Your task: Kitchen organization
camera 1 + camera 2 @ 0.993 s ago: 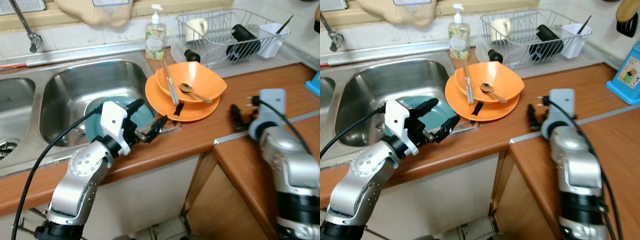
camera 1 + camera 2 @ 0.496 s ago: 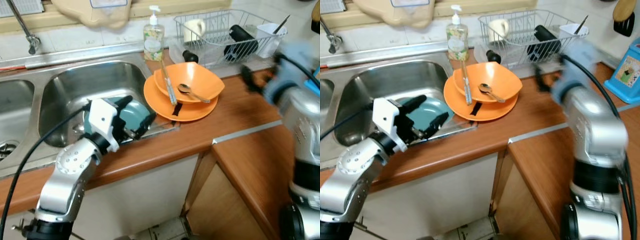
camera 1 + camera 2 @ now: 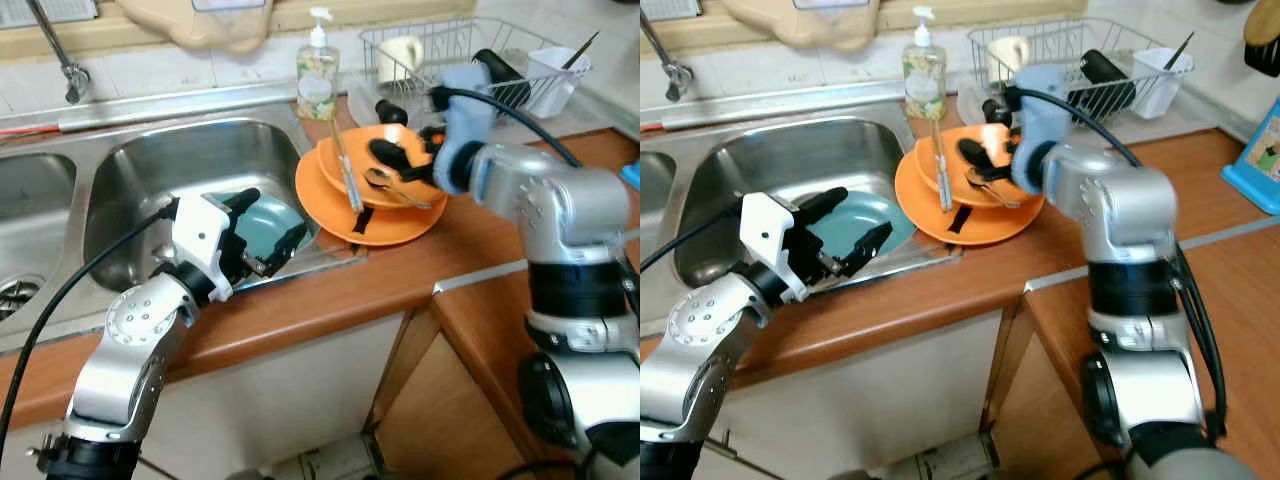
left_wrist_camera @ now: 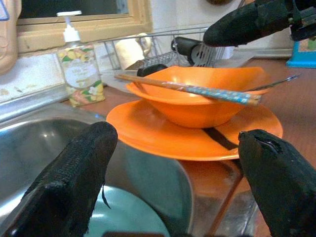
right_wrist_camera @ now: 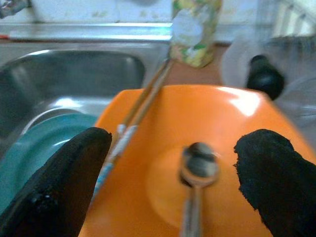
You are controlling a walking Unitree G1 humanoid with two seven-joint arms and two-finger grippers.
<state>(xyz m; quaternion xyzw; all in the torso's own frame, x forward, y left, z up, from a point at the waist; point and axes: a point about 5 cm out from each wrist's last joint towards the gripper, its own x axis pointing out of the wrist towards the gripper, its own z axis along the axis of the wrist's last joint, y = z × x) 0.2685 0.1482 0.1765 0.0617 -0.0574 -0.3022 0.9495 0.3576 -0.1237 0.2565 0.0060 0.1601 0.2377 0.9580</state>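
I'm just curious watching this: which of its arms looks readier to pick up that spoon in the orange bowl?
The right. Its right gripper hangs open just over the orange bowl, with the spoon between its fingers. The left gripper is over the teal plate in the sink.

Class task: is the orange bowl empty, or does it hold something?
Not empty. The orange bowl holds a spoon, and chopsticks lie across its rim; the open right gripper hovers above it.
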